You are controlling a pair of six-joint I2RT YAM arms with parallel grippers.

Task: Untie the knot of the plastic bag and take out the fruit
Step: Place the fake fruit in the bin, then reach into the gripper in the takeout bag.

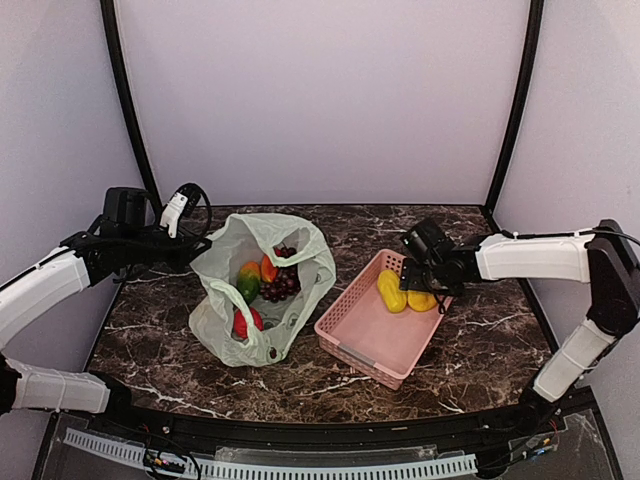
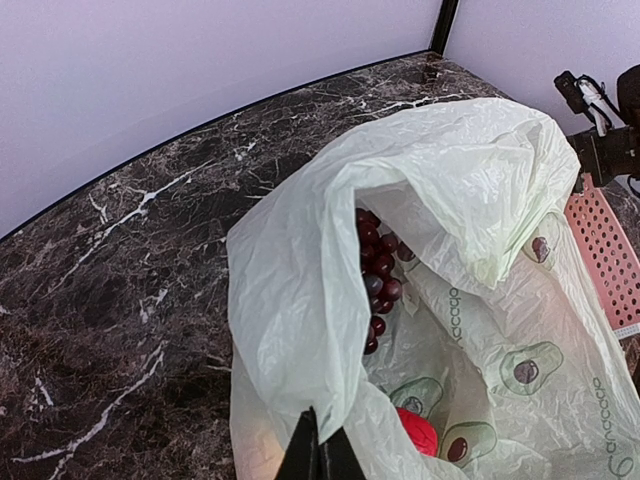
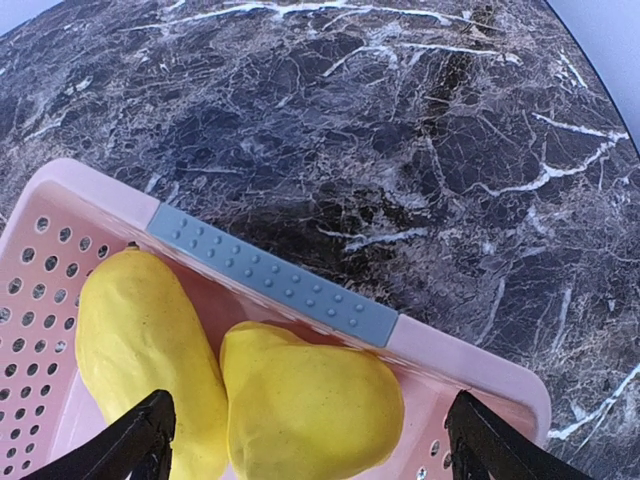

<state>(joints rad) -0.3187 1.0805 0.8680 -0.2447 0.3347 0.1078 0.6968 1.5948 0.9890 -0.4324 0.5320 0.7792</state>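
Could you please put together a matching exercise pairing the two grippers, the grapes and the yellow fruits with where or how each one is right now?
Things:
1. left gripper
2. right gripper
3. grapes
4. yellow fruits

Places or states:
A. lying in the pink basket
B. shut on the edge of the plastic bag
C. inside the plastic bag
D. open, just above the pink basket

Pairs: 1-B, 2-D, 3-C, 4-A

The dark marble table [image 1: 480, 335] carries the plastic bag [image 1: 228, 262] and a pink basket [image 1: 362, 328].
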